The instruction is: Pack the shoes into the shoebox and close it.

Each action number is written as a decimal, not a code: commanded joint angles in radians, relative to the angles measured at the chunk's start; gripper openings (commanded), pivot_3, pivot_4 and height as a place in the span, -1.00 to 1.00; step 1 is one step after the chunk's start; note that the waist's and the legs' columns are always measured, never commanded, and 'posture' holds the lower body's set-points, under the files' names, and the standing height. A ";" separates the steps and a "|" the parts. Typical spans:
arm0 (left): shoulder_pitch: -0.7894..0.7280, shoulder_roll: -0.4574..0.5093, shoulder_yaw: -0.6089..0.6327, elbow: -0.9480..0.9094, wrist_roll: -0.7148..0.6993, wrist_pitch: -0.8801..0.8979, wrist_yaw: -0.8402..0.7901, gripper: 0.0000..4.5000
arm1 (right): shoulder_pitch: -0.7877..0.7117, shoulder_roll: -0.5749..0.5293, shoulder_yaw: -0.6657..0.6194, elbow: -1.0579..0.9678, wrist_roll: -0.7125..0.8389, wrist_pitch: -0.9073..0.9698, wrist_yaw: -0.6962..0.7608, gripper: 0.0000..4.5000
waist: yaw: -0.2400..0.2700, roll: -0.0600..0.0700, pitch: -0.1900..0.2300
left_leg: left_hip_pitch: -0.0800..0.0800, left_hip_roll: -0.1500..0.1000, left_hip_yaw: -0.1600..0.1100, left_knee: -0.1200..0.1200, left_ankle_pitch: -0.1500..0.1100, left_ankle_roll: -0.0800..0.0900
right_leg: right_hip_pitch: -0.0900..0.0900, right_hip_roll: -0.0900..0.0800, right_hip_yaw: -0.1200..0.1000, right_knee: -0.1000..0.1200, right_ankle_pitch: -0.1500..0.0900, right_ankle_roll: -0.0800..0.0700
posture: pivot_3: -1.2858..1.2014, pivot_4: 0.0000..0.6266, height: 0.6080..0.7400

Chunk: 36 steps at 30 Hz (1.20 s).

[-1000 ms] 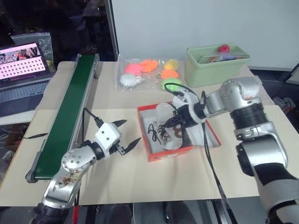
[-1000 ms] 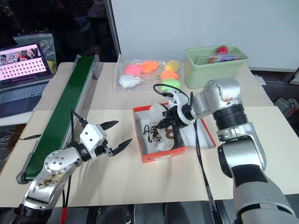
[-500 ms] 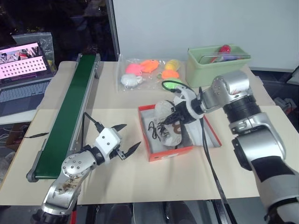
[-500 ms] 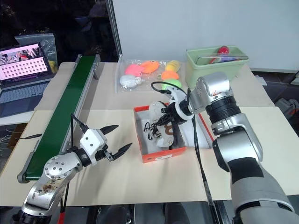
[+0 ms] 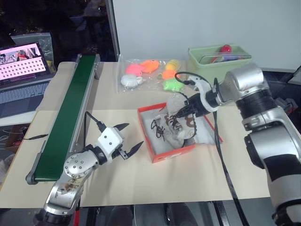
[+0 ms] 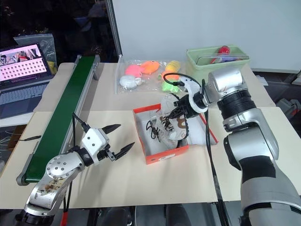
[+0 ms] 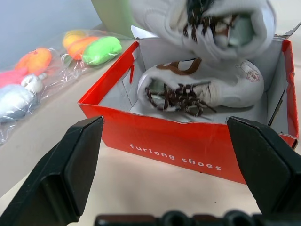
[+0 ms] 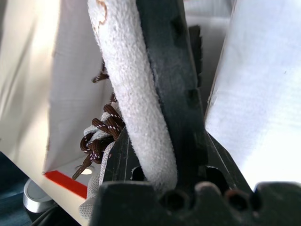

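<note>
The right gripper (image 6: 181,109) is clamped on the cream collar of 1 shoe (image 6: 170,123), holding it tilted above the shoebox (image 5: 165,151), toe end up toward the back of the table and laces hanging loose. That arm reaches in from the right, angled downward. The other shoe (image 7: 202,88) lies flat inside the box, its long axis along the box's length. The front wall reads "furlong shoes". The left gripper (image 5: 128,137) hovers level beside the box, fingers spread wide, empty.
</note>
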 commanded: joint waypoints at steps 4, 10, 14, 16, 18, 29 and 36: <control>-0.018 -0.008 -0.003 0.000 -0.002 -0.029 -0.006 0.98 | -0.073 0.001 -0.062 -0.094 0.023 0.085 0.005 -0.64 | 0.000 0.000 0.000 | 0.000 0.000 0.000 0.000 0.000 0.000 | 0.000 0.000 0.000 0.000 0.000 0.000 | 0.03 -0.52 0.83; -0.022 -0.016 -0.008 0.007 0.006 -0.036 -0.006 0.98 | -0.077 0.061 -0.098 -0.140 0.064 0.144 -0.023 -0.64 | -0.002 0.000 0.000 | 0.000 0.000 0.000 0.000 0.000 0.000 | 0.000 0.000 0.000 0.001 0.000 0.000 | 0.03 -0.52 0.83; -0.023 -0.022 -0.007 0.003 0.009 -0.032 0.001 0.98 | -0.035 0.103 -0.107 -0.148 0.076 0.144 -0.050 -0.64 | 0.001 0.000 0.000 | 0.000 0.000 0.000 0.000 0.000 0.000 | 0.000 0.000 0.000 0.001 0.000 0.000 | 0.03 -0.52 0.83; -0.020 -0.023 -0.006 -0.002 0.011 -0.030 0.003 0.98 | -0.012 0.116 -0.109 -0.156 0.077 0.144 -0.060 -0.64 | 0.004 0.000 0.000 | 0.000 0.000 0.000 0.000 0.000 0.000 | 0.000 0.000 0.000 0.001 0.000 0.000 | 0.03 -0.52 0.83; -0.013 -0.024 -0.004 -0.011 0.012 -0.026 0.007 0.98 | 0.015 0.129 -0.106 -0.152 0.072 0.136 -0.069 -0.64 | 0.004 0.000 0.000 | -0.001 0.000 0.000 0.000 0.000 0.000 | 0.000 0.000 0.000 0.002 0.000 0.000 | 0.03 -0.52 0.83; 0.031 -0.018 0.011 -0.064 0.011 -0.001 0.033 0.98 | 0.130 0.230 -0.007 0.012 -0.033 -0.051 -0.058 -0.64 | -0.004 0.000 0.000 | 0.001 0.000 0.000 0.000 0.000 0.000 | 0.000 0.000 0.000 0.002 0.000 0.000 | 0.03 -0.52 0.83; 0.045 -0.023 0.010 -0.078 0.012 0.007 0.053 0.98 | 0.139 0.290 0.195 0.146 -0.209 -0.329 0.060 -0.64 | -0.001 0.000 -0.001 | 0.001 0.000 0.000 0.001 0.000 0.000 | 0.000 0.000 0.000 0.002 0.000 0.000 | 0.03 -0.52 0.83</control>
